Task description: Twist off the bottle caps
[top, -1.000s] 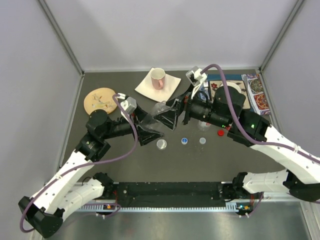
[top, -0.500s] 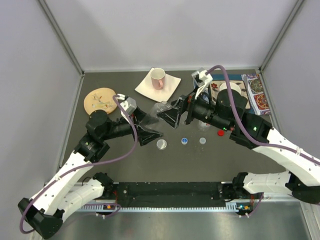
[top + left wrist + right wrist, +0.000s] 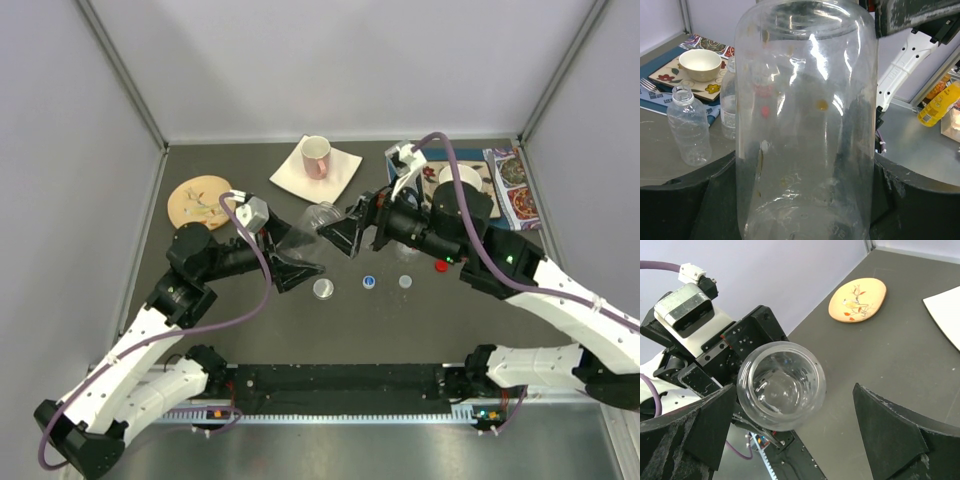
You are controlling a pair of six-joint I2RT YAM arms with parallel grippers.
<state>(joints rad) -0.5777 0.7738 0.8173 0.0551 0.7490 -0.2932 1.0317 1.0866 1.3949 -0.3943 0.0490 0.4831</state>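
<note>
My left gripper [image 3: 293,264] is shut on the squat clear bottle [image 3: 312,224] and holds it tilted above the table; the bottle's mouth is open. It fills the left wrist view [image 3: 805,125]. My right gripper [image 3: 342,230] is open just beyond the mouth, and its fingers [image 3: 695,430] stand wide on either side of the bottle [image 3: 781,385] without touching it. On the table lie the wide greyish-clear cap [image 3: 323,289], the blue cap [image 3: 369,282], the white cap [image 3: 405,282] and the red cap [image 3: 440,266]. Two slim bottles [image 3: 688,127] [image 3: 729,107] stand behind; the nearer one is uncapped.
A pink mug [image 3: 316,155] sits on a white plate [image 3: 290,180] at the back. A wooden plate [image 3: 198,200] lies at the back left. A white bowl [image 3: 700,64] sits on a patterned placemat [image 3: 515,185] at the back right.
My right gripper has shifted slightly near the bottle's mouth. My left arm has shifted a little, still holding the bottle. The caps have not moved.
</note>
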